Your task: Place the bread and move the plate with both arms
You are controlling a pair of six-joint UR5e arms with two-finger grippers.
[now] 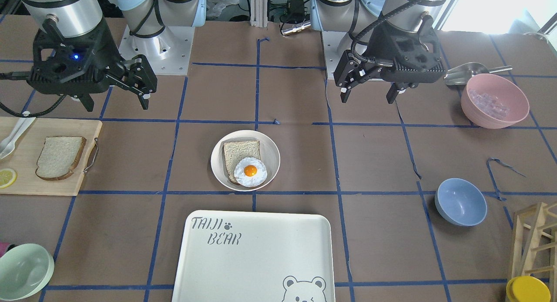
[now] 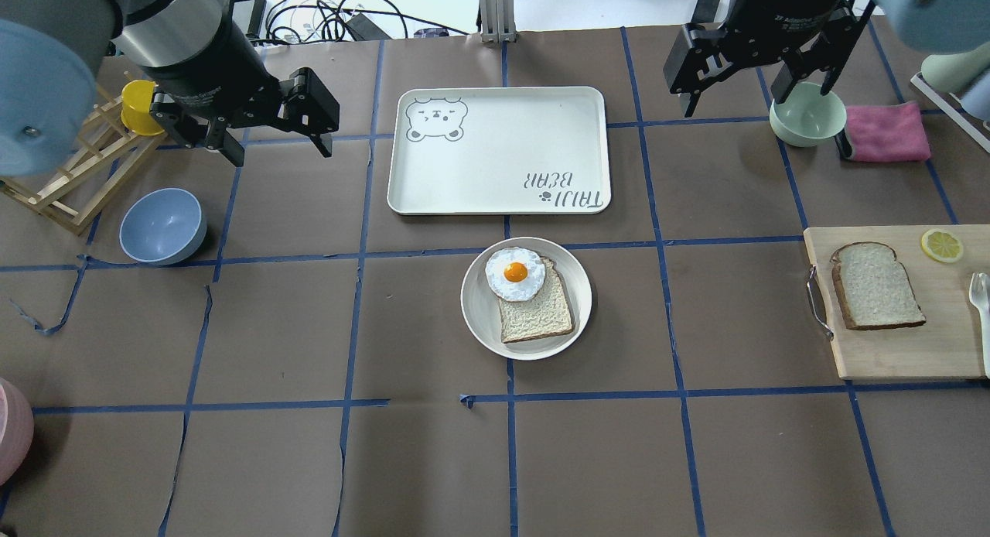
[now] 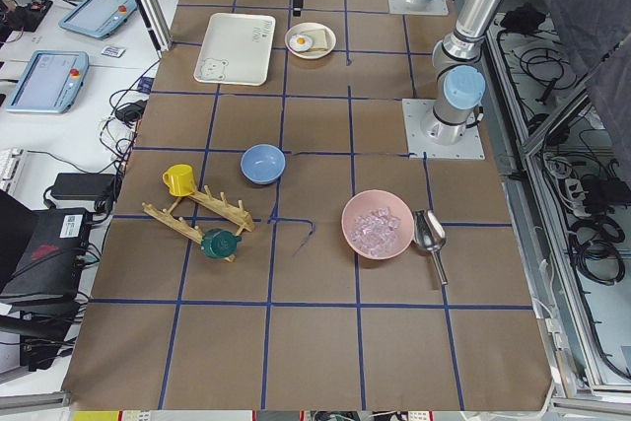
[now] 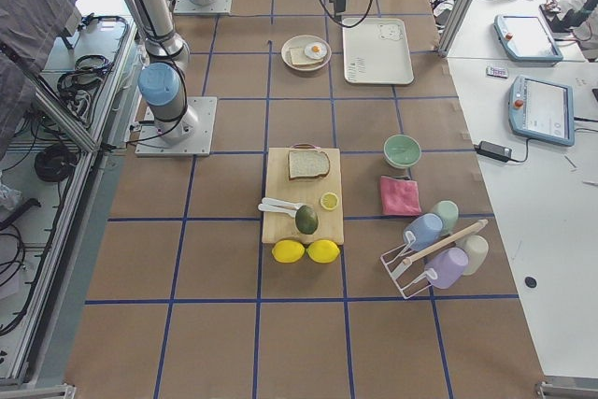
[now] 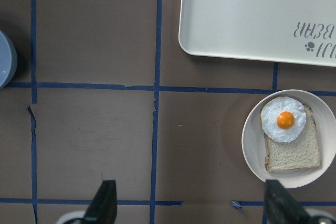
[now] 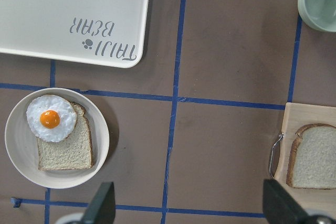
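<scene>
- A brown paper surface (image 2: 309,444), gridded with blue tape, fills our view from behind the robot.
- Nearest us, at the centre, the round cream plate (image 2: 481,320) holds a thin-crusted slice topped with a fried egg (image 2: 514,274).
- Level with it, on the robot's right, the bread (image 2: 876,285) lies flat on a wooden cutting board (image 2: 889,359).
- Just beyond the plate sits the bear-printed tray (image 2: 495,150).
- Farthest off, the left pincer (image 2: 278,152) and the right pincer (image 2: 735,100) hover above the surface, each with its jaws spread wide and holding nothing.
- The bread is well apart from the right pincer, closer to the robot and further to its right.
- We judge the step in hand to be fetching the bread. The right pincer should centre over the slice, straddle its crusted sides, descend squarely and squeeze gently, since soft bread crushes easily.
</scene>
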